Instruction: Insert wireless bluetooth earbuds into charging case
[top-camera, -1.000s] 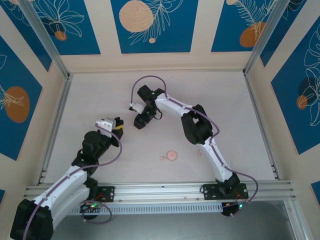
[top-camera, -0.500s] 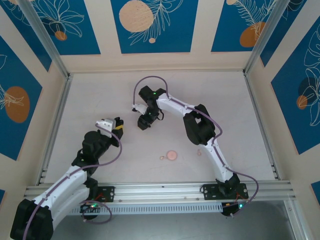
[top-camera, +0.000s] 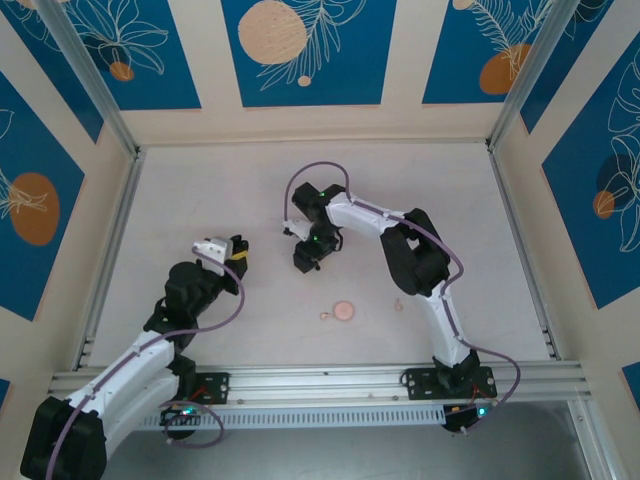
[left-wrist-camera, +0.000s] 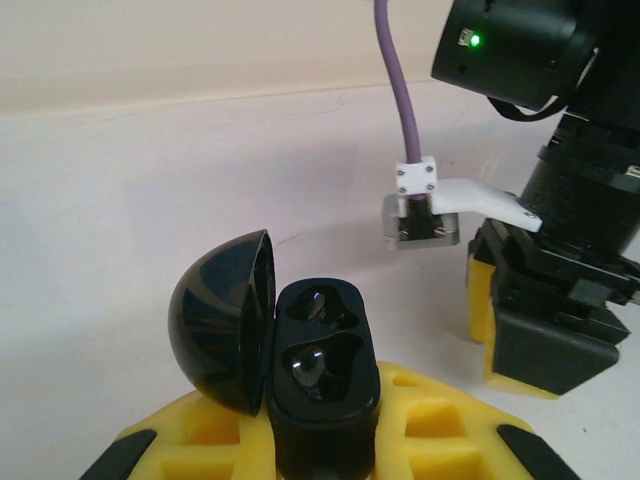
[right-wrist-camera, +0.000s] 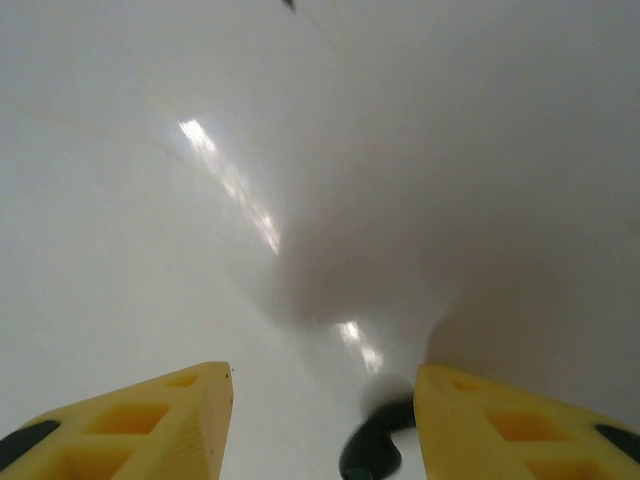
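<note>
From above, the right hand (top-camera: 305, 263) is hanging over the worktop (top-camera: 200, 190), apart from a pale pink earbud (top-camera: 325, 316) lying beside the pink disc (top-camera: 343, 311). At the left wrist, the left hand (left-wrist-camera: 320, 430) is clenching the open charging case (left-wrist-camera: 322, 370); glare is hiding whether its sockets are filled. At the right wrist, released fingers (right-wrist-camera: 150, 415) are straddling a dark shape (right-wrist-camera: 372, 450), cut off, perhaps a black earbud; closing off-centre risks flicking it away.
</note>
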